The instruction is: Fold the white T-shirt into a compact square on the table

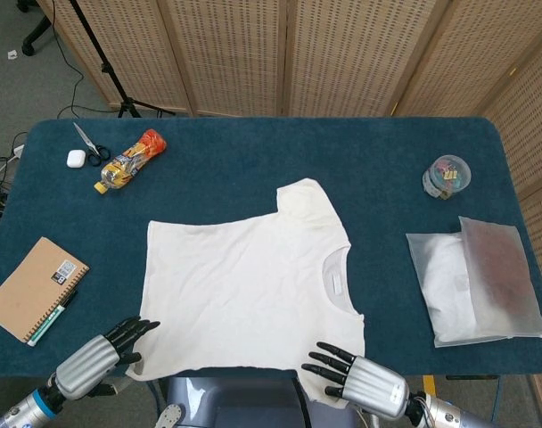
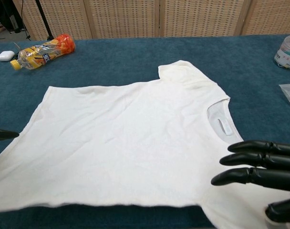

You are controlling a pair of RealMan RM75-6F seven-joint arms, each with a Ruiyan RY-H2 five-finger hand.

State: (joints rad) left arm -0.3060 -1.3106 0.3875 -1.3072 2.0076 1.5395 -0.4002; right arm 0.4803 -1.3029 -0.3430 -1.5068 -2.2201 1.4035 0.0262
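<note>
The white T-shirt (image 1: pixel 244 285) lies flat on the blue table (image 1: pixel 253 152), collar to the right and one sleeve pointing away from me; its near edge reaches the table's front edge. My left hand (image 1: pixel 93 366) pinches the near left hem corner, thumb underneath. On the near sleeve, my right hand (image 1: pixel 360 382) grips the cloth with fingers stretched over it. In the chest view the T-shirt (image 2: pixel 126 138) fills the middle, the right hand (image 2: pixel 262 167) shows at the lower right, and only a dark tip of the left hand (image 2: pixel 2 135) shows at the left edge.
A notebook (image 1: pixel 32 287) with a pen lies at the left. An orange bottle (image 1: pixel 130 160), scissors (image 1: pixel 91 144) and a small white case (image 1: pixel 75 159) sit at the back left. A clip jar (image 1: pixel 447 176) and a bagged garment (image 1: pixel 476 281) are on the right.
</note>
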